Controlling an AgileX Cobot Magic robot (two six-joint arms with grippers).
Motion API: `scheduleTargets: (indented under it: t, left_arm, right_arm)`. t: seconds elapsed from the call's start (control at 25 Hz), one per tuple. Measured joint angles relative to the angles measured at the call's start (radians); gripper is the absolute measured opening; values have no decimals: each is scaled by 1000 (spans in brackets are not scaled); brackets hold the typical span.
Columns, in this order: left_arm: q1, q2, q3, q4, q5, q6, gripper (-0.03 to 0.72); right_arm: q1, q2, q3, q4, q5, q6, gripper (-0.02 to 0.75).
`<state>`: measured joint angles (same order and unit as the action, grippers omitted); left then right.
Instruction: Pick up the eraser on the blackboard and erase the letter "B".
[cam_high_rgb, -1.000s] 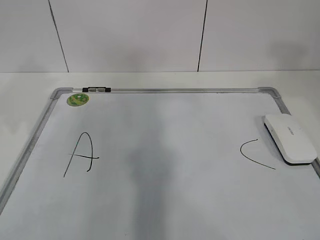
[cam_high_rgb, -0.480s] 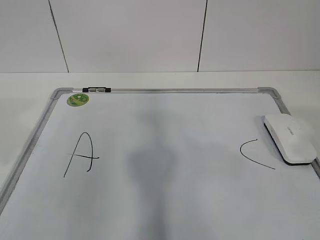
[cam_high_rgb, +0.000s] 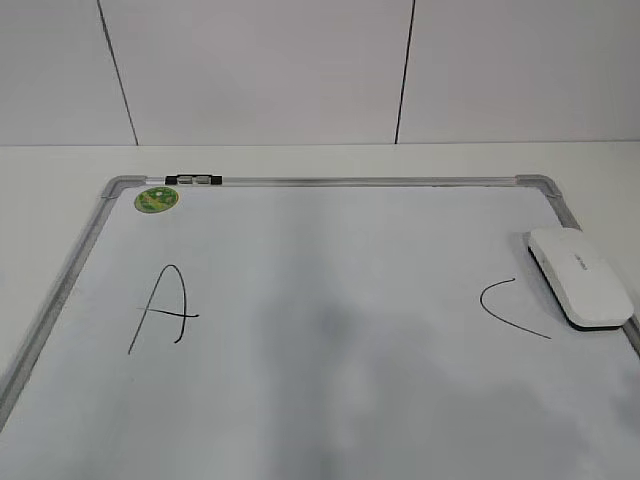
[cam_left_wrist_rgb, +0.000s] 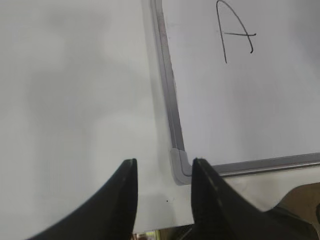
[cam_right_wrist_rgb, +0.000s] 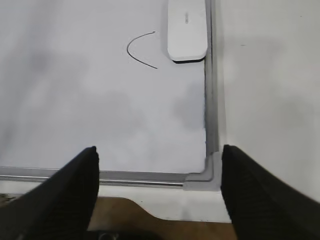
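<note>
The white eraser (cam_high_rgb: 580, 277) lies flat at the right edge of the blackboard (cam_high_rgb: 350, 181), beside the handwritten "C" (cam_high_rgb: 510, 308). The handwritten "A" (cam_high_rgb: 163, 308) is on the left. No letter "B" shows in any view; the board between "A" and "C" shows only grey shadow. My left gripper (cam_left_wrist_rgb: 162, 167) is open and empty over the table by the board's near left corner. My right gripper (cam_right_wrist_rgb: 159, 155) is wide open and empty over the near right corner, with the eraser (cam_right_wrist_rgb: 187, 30) far ahead. Neither gripper shows in the exterior view.
A round green sticker (cam_high_rgb: 156, 199) sits at the board's far left corner, with a small dark clip (cam_high_rgb: 193, 179) on the top frame. A white tiled wall stands behind the table. The table's front edge (cam_right_wrist_rgb: 200, 210) lies just under the right gripper.
The dark shadow in the middle of the board has faded and spread toward the near right. The eraser and letters have not moved.
</note>
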<state>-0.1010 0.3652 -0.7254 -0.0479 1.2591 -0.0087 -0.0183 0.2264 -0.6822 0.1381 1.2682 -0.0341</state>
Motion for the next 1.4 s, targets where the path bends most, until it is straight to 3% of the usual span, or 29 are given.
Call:
scheduleTargets:
  t: [0.36, 0.76, 1.4]
  left_arm:
    - [0, -344, 137, -21, 14, 0, 272]
    - [0, -353, 201, -27, -138, 0, 267]
    - [0, -353, 203, -30, -151, 2, 239]
  right_arm:
    - [0, -224, 131, -78, 7, -39, 585]
    - [0, -245, 154, -138, -51, -53, 585]
    - [0, -245, 183, -138, -107, -53, 585]
